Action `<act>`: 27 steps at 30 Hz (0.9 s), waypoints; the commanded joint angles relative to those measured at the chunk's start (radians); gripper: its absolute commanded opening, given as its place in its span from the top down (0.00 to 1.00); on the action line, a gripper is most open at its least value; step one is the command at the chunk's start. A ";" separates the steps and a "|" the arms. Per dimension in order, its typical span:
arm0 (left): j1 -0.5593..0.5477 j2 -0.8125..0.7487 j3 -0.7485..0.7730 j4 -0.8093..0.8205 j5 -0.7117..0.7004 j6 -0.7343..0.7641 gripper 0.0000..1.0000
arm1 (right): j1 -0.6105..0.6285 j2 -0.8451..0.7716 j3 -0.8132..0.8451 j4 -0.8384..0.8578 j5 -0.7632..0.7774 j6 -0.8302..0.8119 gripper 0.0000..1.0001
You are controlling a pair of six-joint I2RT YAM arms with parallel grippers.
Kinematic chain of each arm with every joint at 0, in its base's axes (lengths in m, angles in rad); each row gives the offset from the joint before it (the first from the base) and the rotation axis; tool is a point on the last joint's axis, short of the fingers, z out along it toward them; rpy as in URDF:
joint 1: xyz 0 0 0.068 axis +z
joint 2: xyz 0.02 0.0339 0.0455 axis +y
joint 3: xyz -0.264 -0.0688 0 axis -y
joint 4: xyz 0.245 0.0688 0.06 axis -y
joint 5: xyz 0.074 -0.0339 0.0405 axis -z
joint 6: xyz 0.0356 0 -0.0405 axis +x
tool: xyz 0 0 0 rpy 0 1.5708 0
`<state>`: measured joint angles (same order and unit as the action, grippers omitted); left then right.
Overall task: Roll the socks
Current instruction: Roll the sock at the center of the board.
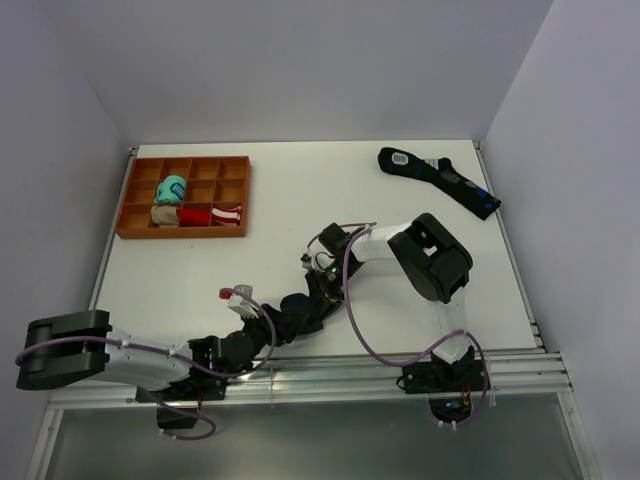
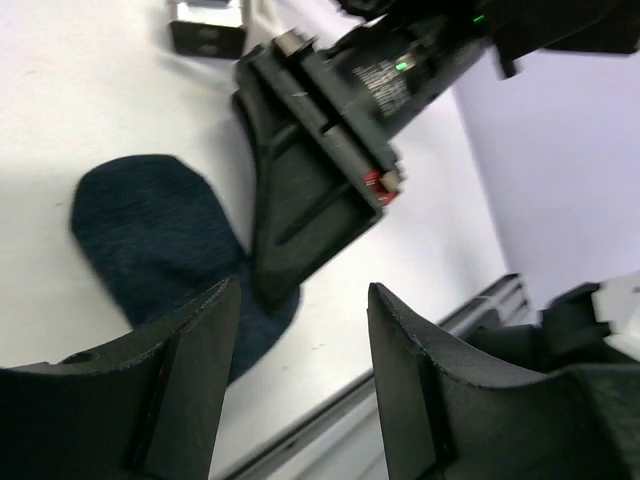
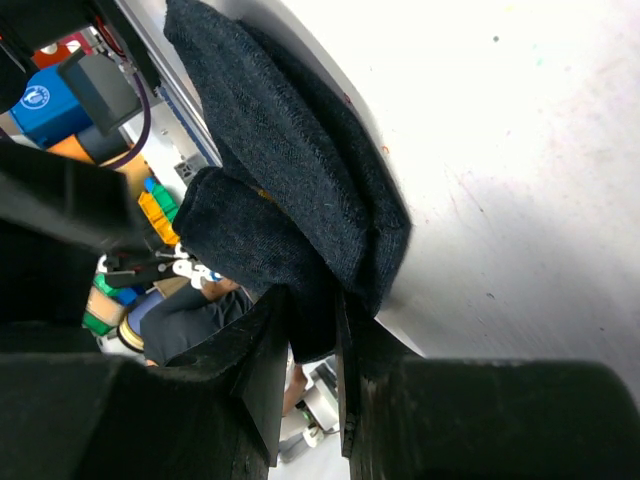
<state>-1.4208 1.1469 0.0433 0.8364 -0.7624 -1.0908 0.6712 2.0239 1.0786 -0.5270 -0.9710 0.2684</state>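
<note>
Two hands sit close together over the bench (image 3: 520, 150): the right hand (image 3: 312, 320) pinches a fold of the socks (image 3: 290, 150); the left hand (image 2: 300, 310), spread, is just beside them.

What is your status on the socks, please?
Left gripper open, at edge of socks. Right gripper shut on socks, pinching a fold. Grippers crowd each other.

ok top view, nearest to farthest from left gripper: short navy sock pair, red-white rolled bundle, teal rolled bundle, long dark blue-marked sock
1. short navy sock pair, by left gripper
2. red-white rolled bundle, back left
3. teal rolled bundle, farther left
4. long dark sock, far right
</note>
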 commanded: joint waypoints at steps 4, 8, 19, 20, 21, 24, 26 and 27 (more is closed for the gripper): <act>-0.032 -0.023 -0.194 -0.184 -0.041 -0.076 0.41 | 0.002 0.030 -0.043 -0.018 0.196 -0.029 0.88; -0.055 0.106 -0.175 -0.157 -0.054 -0.136 0.41 | 0.002 0.024 -0.043 -0.022 0.198 -0.032 0.88; -0.079 0.070 -0.161 -0.229 -0.087 -0.166 0.41 | 0.002 0.024 -0.046 -0.021 0.196 -0.040 0.88; -0.079 0.071 -0.149 -0.240 -0.090 -0.166 0.41 | 0.002 0.024 -0.048 -0.021 0.196 -0.038 0.88; -0.078 0.070 -0.145 -0.261 -0.094 -0.164 0.41 | 0.002 0.022 -0.046 -0.019 0.198 -0.040 0.88; -0.078 0.036 -0.131 -0.309 -0.124 -0.159 0.40 | 0.004 0.027 -0.046 -0.021 0.201 -0.040 0.88; -0.079 -0.016 -0.128 -0.327 -0.140 -0.136 0.40 | 0.002 0.029 -0.049 -0.018 0.199 -0.040 0.88; -0.078 -0.036 -0.126 -0.353 -0.144 -0.130 0.40 | 0.002 0.029 -0.049 -0.018 0.199 -0.040 0.88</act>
<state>-1.4952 1.1625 0.0456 0.5777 -0.8394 -1.2423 0.6712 2.0235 1.0771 -0.5259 -0.9718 0.2680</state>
